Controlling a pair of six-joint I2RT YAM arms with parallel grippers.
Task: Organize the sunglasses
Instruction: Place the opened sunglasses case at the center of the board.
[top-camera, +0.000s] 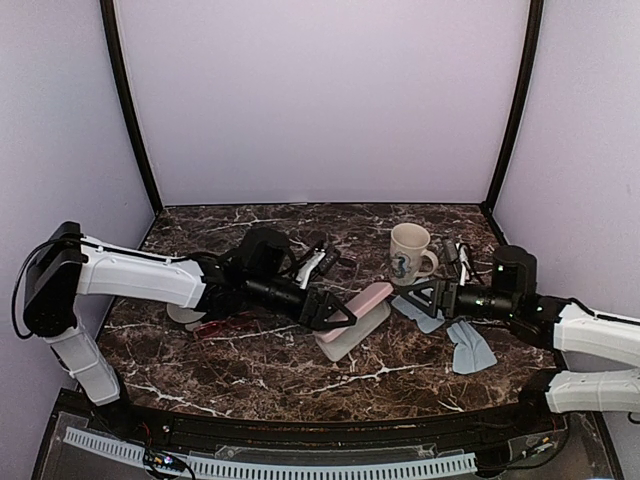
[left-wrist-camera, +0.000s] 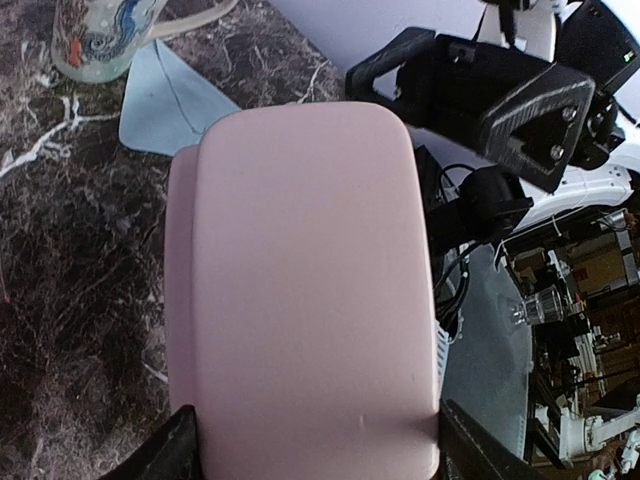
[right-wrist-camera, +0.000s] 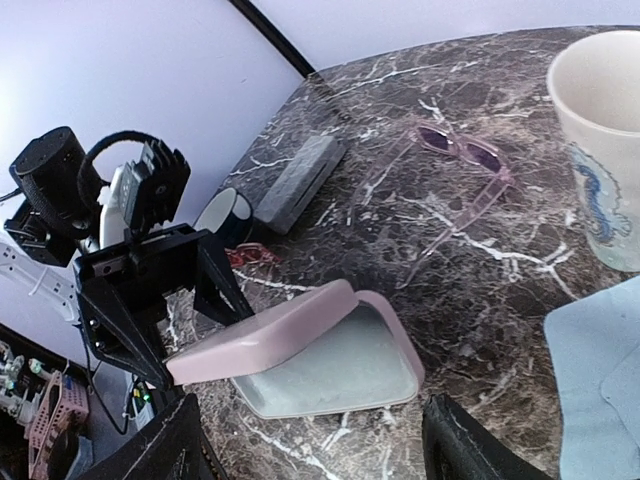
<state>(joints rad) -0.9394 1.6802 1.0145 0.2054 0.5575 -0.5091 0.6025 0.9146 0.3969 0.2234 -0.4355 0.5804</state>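
Two tools inspected. We find the left tool (top-camera: 325, 312) clamped across the lid of the pink case (left-wrist-camera: 310, 280), with a finger (left-wrist-camera: 170, 450) on each long side. The lid is held raised and tilted above the case's pale tray, which hangs over the counter (top-camera: 260, 370).

The right tool (right-wrist-camera: 315, 440) faces the left one across the open case. Its fingers stand apart with nothing between them. One blue cloth (right-wrist-camera: 600, 360) lies just beside it, and a second cloth (top-camera: 470, 348) lies nearer the front edge beside its arm.

We note the thin pair (right-wrist-camera: 455, 160), with purplish lenses and arms unfolded, flat on the counter ahead of the right tool. It lies beyond the pink case, between the mug (right-wrist-camera: 600, 130) and the grey case (right-wrist-camera: 300, 180), and touches neither.

The red pair (top-camera: 215, 328) lies on the counter behind the left tool, alongside its forearm and near a dark cup (right-wrist-camera: 222, 215). Only a small part of it shows, so we cannot tell whether it is folded.

Both pairs lie well apart from either tool.
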